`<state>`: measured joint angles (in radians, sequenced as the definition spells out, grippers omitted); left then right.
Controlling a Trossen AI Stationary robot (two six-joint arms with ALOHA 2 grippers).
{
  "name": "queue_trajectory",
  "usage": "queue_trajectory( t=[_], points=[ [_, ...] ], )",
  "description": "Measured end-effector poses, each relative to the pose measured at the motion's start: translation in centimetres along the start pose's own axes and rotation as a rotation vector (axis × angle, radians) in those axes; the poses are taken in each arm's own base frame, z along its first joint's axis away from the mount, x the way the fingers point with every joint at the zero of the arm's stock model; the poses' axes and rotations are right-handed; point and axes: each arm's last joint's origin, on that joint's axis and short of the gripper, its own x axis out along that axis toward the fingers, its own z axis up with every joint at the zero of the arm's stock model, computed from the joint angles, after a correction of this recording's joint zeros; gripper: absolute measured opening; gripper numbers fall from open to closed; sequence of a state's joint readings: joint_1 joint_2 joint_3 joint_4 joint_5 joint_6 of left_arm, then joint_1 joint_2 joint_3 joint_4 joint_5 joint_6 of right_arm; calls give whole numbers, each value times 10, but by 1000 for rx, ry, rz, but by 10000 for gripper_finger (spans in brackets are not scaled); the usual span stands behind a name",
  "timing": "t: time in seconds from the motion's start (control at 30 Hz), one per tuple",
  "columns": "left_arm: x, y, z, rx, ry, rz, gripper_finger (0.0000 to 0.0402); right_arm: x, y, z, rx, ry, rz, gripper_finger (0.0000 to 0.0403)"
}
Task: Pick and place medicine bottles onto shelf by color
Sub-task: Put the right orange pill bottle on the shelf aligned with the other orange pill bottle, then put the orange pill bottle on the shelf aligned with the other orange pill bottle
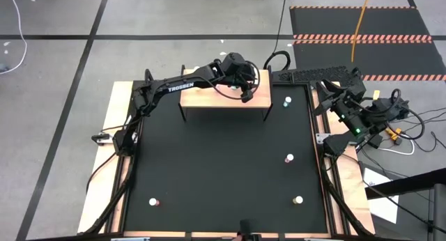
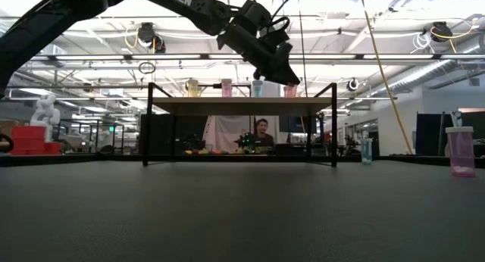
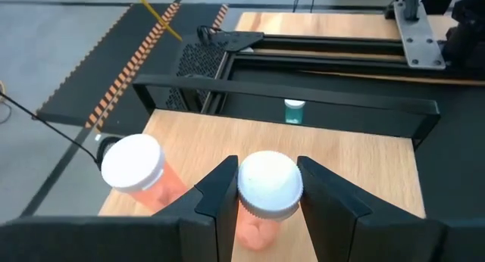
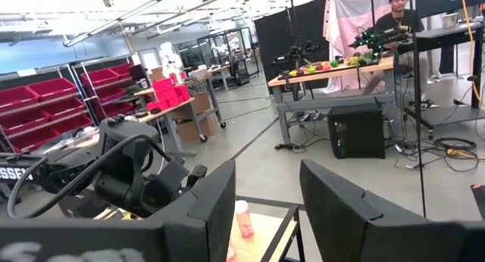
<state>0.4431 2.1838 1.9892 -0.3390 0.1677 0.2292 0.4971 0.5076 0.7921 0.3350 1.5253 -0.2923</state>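
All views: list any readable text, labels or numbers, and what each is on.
"TROSSEN" in white on the left arm, high view.
"...OSSEN", start cut off, on the same arm in the low view.
White letters at the right wrist view's left edge, on the left arm: cut off, not readable.
Bottles, shelf: no text visible.

Robotics lab/workshop; red storage bins point(image 4: 45, 95) on racks, workbenches point(image 4: 333, 71), ceiling strip lights point(image 2: 98, 57), hazard-striped floor mats point(image 1: 362, 37)
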Motion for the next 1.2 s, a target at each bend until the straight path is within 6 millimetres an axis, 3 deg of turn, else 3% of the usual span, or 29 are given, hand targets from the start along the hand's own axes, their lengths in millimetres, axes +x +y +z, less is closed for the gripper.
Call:
queue_trajectory(
  t=[0.4, 0.87, 1.2],
  points=[
    [0, 1, 0, -42, 1, 2, 129, 0, 0, 0, 23, 0, 0, 141],
    [0, 2, 1, -26, -11, 7, 250, 0, 1, 0, 74, -2, 7, 141],
    [-22, 3, 23, -2, -117, 33, 266, 0, 2, -1, 61, -1, 7, 141]
  ],
)
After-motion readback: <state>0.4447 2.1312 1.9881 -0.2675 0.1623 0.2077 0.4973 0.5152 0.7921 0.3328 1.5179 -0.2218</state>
